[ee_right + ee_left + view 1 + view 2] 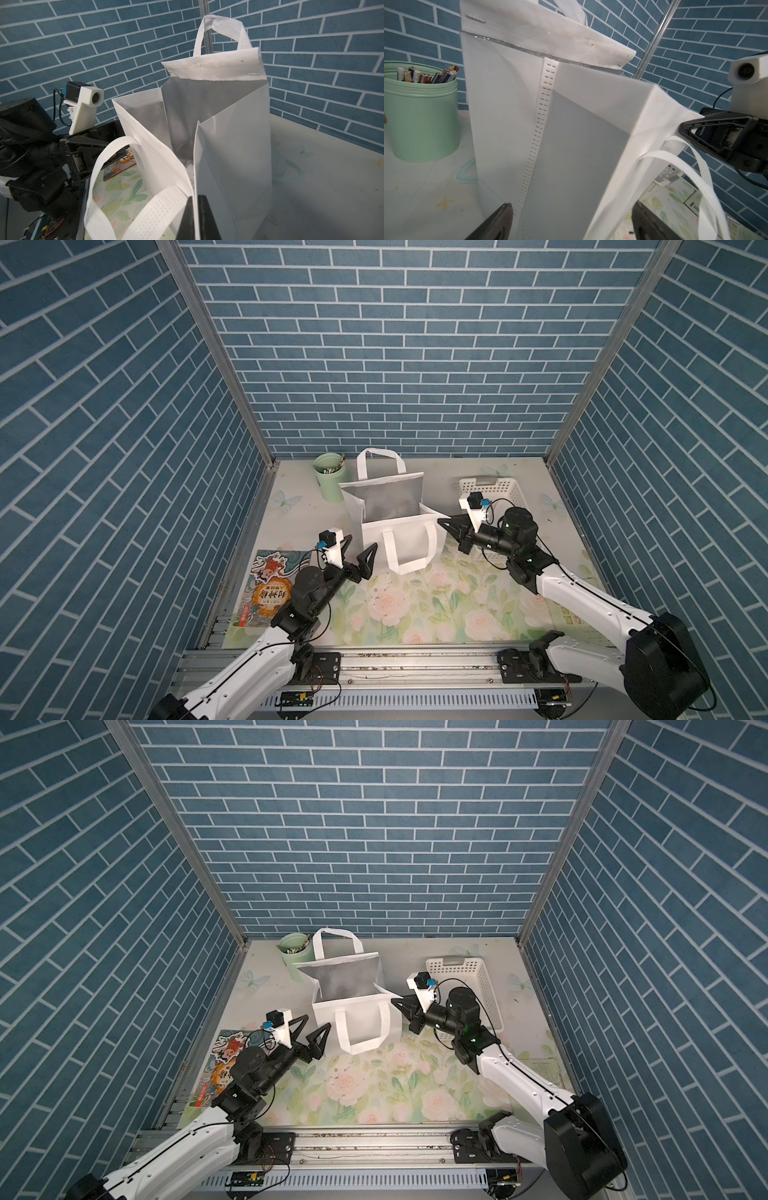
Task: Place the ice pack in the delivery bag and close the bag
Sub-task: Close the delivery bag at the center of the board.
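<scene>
**Left side.** A picture book [266,589] is noted at the near left edge of the worktop [299,522], and a green cup [328,483] of pencils at the far left. The left pincer [363,542] is found spread wide and empty. It is stationed just beside the near left corner of the delivery bag [372,543], with no contact evident.

**Centre.** The delivery bag is set upright mid-worktop with its mouth open and its silver lining exposed. One handle is raised at the far side and the other is draped over the near wall. No ice pack is observed on the worktop or in either pincer. In the right wrist view a pale object [189,168] with small print is glimpsed low inside the bag. It is judged likely to be the ice pack, though this cannot be confirmed.

**Right side.** The right pincer [441,521] is pressed together on the bag's right rim corner, by which the mouth is held open. A white basket [507,489] is recorded at the far right.

**Progress.** Placement is judged probably complete. Release of the rim and withdrawal of both arms appear to be all that is outstanding.
</scene>
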Tool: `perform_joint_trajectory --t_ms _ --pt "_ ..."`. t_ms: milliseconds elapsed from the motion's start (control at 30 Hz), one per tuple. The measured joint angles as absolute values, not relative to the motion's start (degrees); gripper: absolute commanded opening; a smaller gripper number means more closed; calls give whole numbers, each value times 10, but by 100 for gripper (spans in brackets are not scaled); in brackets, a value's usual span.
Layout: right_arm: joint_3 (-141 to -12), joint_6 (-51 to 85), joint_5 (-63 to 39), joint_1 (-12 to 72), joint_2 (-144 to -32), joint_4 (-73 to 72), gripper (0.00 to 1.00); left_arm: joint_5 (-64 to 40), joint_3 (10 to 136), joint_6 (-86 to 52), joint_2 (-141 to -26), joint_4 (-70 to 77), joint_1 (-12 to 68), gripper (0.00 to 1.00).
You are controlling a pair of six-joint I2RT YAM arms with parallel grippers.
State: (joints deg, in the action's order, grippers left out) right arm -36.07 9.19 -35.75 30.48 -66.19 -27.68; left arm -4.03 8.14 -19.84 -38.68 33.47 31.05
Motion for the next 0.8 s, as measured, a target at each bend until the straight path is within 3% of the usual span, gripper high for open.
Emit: perform_joint_trajectory --t_ms 333,700,800 --pt "-372 90 -351 305 -666 -261 0 -61 108 -190 -494 420 310 87" --pt "-399 90 -325 305 -689 -245 0 -128 123 -212 -583 494 307 47" --pt "-418 90 -312 305 -703 -234 0 -156 123 -227 -588 513 307 43"
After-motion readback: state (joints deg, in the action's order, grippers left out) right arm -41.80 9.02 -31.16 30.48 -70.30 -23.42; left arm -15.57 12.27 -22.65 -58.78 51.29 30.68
